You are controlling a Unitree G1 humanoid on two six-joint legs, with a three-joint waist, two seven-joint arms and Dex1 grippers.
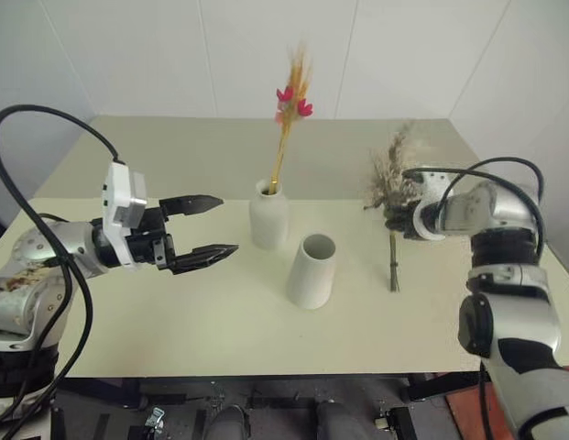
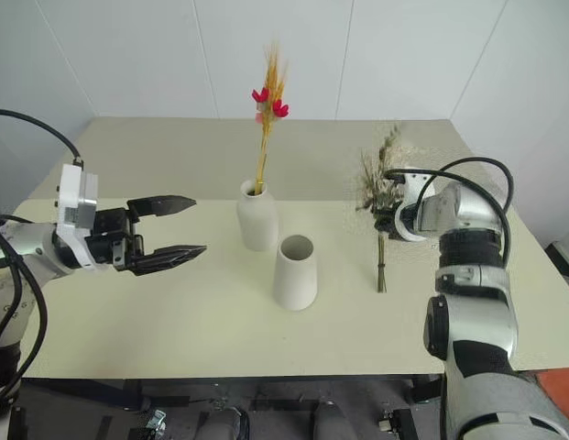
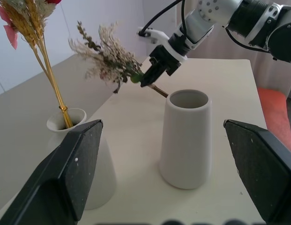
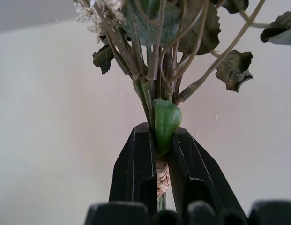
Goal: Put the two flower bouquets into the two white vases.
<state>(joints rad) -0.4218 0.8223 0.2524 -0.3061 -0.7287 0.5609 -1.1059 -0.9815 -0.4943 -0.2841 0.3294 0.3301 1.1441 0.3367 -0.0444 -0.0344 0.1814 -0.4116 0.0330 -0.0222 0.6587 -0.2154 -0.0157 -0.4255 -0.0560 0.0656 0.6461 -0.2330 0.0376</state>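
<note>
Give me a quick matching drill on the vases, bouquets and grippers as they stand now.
1. bottle-shaped vase
2. cone vase
3. leafy cream bouquet
4. left gripper

a. open, holding nothing
b. empty, mouth up
c. clamped at its stems in the right gripper
d. holds the straw bouquet with red blooms

Pairs: 1-d, 2-b, 3-c, 4-a

Two vases [image 1: 268,218] [image 1: 312,270]; two bouquets [image 1: 289,115] [image 1: 392,179].
</note>
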